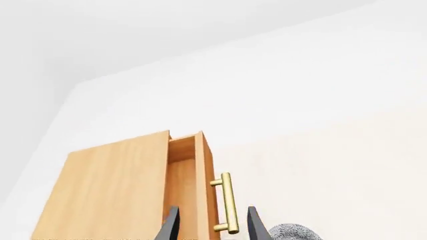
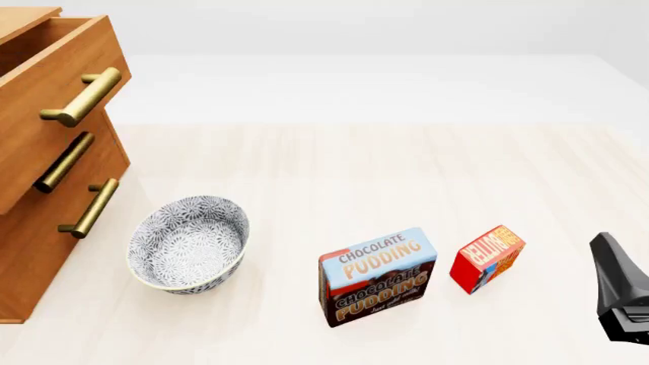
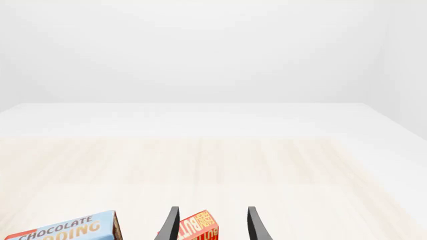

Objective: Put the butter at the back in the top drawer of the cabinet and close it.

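Note:
The butter (image 2: 487, 257), a small red box, stands on the table right of the Chocolate Pudding box (image 2: 378, 277). In the right wrist view the butter (image 3: 200, 229) lines up between my open right gripper's (image 3: 213, 227) fingers, some way ahead. That gripper (image 2: 609, 262) is at the front right edge, apart from the butter. The cabinet (image 2: 41, 228) stands at the left with its top drawer (image 2: 51, 84) pulled open. My left gripper (image 1: 213, 227) is open and empty, facing the open drawer (image 1: 187, 175) and its brass handle (image 1: 227, 202). It is out of the front view.
A patterned grey bowl (image 2: 188, 243) sits between the cabinet and the pudding box; its rim also shows in the left wrist view (image 1: 293, 232). The pudding box also shows in the right wrist view (image 3: 67, 231). Two lower drawers are shut.

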Tool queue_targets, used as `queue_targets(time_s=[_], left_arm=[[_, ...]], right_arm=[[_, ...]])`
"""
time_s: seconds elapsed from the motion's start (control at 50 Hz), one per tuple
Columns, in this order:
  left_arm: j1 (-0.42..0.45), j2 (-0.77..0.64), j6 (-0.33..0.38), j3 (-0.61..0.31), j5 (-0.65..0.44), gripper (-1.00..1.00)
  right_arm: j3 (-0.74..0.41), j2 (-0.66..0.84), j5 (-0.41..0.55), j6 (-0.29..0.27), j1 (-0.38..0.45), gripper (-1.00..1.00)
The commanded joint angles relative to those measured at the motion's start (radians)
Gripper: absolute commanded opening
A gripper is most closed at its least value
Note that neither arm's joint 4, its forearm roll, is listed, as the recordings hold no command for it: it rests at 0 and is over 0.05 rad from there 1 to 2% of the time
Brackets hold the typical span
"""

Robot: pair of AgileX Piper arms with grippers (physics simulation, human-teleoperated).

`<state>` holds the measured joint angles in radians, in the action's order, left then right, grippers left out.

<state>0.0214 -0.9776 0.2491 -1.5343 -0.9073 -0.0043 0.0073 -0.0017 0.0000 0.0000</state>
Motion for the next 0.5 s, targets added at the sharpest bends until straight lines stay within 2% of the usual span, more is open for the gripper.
queue_targets(time_s=[0.02,0.26,0.3,0.4,0.5], left_arm=[[0.003,-0.028,-0.063,-0.038,-0.036,1.0],[0.006,-0.048,-0.108,-0.045,-0.047,1.0],[-0.01,-0.039,-0.096,-0.043,-0.045,1.0],[0.001,-0.059,-0.13,-0.05,-0.055,1.0],[-0.012,-0.056,-0.127,-0.042,-0.051,1.0]], right_arm=[[0.0,0.0,0.0,0.0,0.0,1.0],[0.0,0.0,0.0,0.0,0.0,1.0],[0.0,0.0,0.0,0.0,0.0,1.0],[0.0,0.0,0.0,0.0,0.0,1.0],[0.0,0.0,0.0,0.0,0.0,1.0]])
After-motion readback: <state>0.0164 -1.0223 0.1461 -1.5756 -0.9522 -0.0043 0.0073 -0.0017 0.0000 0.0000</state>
